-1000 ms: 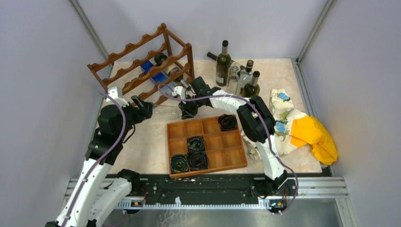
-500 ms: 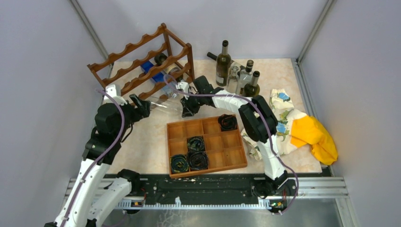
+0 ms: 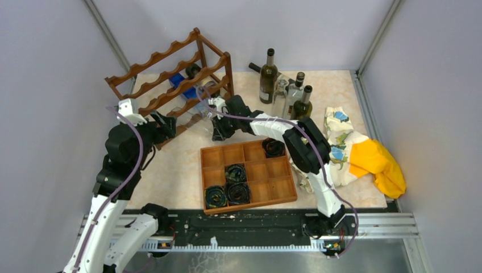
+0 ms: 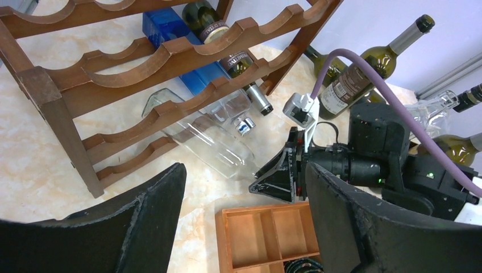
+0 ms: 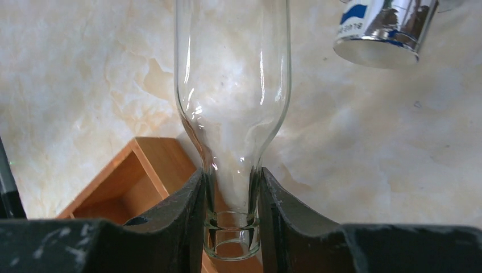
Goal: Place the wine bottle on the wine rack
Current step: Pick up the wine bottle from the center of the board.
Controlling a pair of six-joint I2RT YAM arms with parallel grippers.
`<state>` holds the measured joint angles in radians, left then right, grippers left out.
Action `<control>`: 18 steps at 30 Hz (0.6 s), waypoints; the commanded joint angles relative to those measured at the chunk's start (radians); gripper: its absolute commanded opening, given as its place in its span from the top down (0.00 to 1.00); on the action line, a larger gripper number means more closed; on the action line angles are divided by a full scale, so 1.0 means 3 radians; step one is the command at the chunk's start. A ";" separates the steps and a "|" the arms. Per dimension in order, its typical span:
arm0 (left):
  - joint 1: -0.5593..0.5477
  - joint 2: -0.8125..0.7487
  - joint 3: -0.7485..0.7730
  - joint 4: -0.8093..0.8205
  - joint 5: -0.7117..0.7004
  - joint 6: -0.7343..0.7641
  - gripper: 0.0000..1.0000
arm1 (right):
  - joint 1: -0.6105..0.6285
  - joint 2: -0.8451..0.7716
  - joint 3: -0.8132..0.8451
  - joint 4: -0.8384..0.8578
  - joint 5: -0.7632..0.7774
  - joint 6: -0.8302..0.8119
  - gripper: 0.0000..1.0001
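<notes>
We log: wine bottle (image 5: 233, 85) | neck pinched by right jaws | base points away into wine rack (image 4: 57, 125) | left jaws spread, empty

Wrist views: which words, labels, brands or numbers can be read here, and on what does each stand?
No text reads for certain.
Dark bottle on the wine rack: pale label lettering, blurred.
Green bottle: label print, too small.
Silver cap: blue print, blurred.
</notes>
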<state>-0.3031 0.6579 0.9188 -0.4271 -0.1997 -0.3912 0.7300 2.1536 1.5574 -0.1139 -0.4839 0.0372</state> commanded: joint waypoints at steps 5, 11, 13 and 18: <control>-0.0012 -0.0074 0.0083 0.0033 -0.0044 -0.0017 0.18 | 0.0229 -0.0103 0.0269 0.0550 0.0387 0.0588 1.00; -0.0012 -0.0115 0.0109 0.0033 -0.0084 -0.0010 0.18 | 0.0356 -0.0057 0.0297 0.0746 0.0769 0.0862 1.00; -0.0012 -0.0117 0.0125 0.0033 -0.0095 -0.0001 0.18 | 0.0393 -0.0044 0.0295 0.0845 0.0874 0.0917 1.00; -0.0012 -0.0093 0.0151 0.0026 -0.0086 0.0023 0.18 | 0.0485 0.0045 0.0356 0.1028 0.1073 0.1015 1.00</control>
<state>-0.3031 0.6323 0.9226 -0.4274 -0.2165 -0.3916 0.8494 2.1559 1.5730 0.0097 -0.2279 0.2935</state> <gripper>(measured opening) 0.821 0.320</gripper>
